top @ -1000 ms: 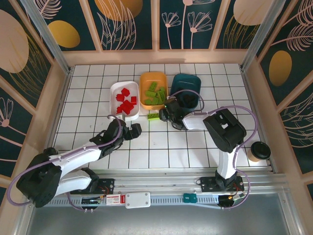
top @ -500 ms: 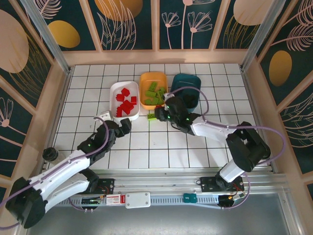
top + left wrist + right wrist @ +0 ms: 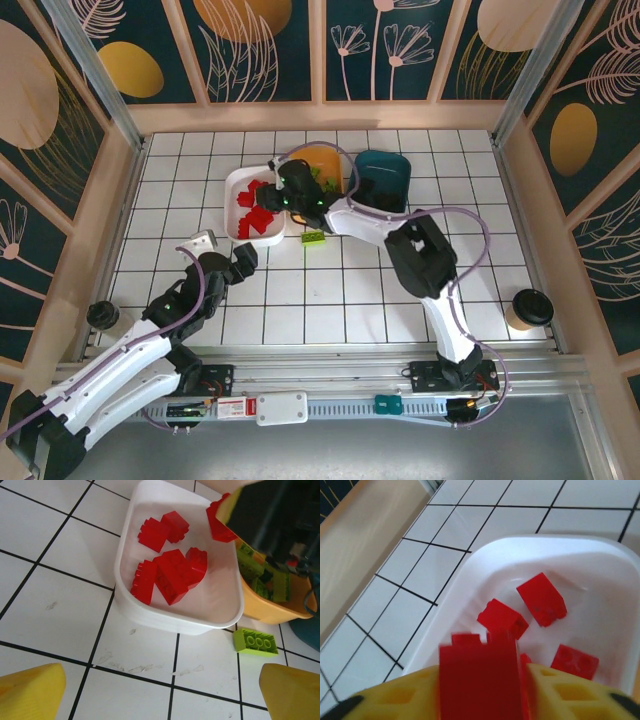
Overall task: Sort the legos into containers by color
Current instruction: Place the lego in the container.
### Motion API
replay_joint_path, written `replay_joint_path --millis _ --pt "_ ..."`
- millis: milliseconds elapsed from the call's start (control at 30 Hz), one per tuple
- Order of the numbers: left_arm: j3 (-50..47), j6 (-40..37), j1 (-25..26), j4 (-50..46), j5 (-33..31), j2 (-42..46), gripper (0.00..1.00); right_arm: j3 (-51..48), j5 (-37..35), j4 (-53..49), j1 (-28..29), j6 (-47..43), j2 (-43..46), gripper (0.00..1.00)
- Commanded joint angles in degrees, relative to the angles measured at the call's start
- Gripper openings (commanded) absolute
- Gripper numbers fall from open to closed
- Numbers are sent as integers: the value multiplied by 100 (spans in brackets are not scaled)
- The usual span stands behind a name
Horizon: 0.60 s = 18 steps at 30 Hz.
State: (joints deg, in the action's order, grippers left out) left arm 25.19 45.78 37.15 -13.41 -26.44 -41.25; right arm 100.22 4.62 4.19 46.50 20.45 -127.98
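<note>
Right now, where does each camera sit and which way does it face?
Top external: fixed above and behind the arms, looking down on the table; both arms show, with left gripper and right gripper.
Left wrist: on the left arm, looking forward and down at the white tray; its yellow fingers in the bottom corners.
Right wrist: on the right arm, looking down into that tray; its yellow fingers flank a red brick.
Shared: both wrist views show the white tray and its red bricks.

Red legos, white tray, lime brick, orange tray, teal tray
</note>
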Motion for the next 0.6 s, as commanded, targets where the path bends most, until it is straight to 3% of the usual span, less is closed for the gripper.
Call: replay_joint_path --millis 0,133,433,567 --pt "39 72 21 -259 -107 65 99 568 -25 -367 23 -23 -139 65" --pt "8 63 25 -206 -81 83 99 -65 -209 -39 26 -6 362 78" --pt "-108 -11 21 120 -55 -26 99 -3504 -1324 838 293 93 2711 84" --pt "-174 -51 23 279 -36 -116 99 -4479 -1824 699 360 317 3102 88"
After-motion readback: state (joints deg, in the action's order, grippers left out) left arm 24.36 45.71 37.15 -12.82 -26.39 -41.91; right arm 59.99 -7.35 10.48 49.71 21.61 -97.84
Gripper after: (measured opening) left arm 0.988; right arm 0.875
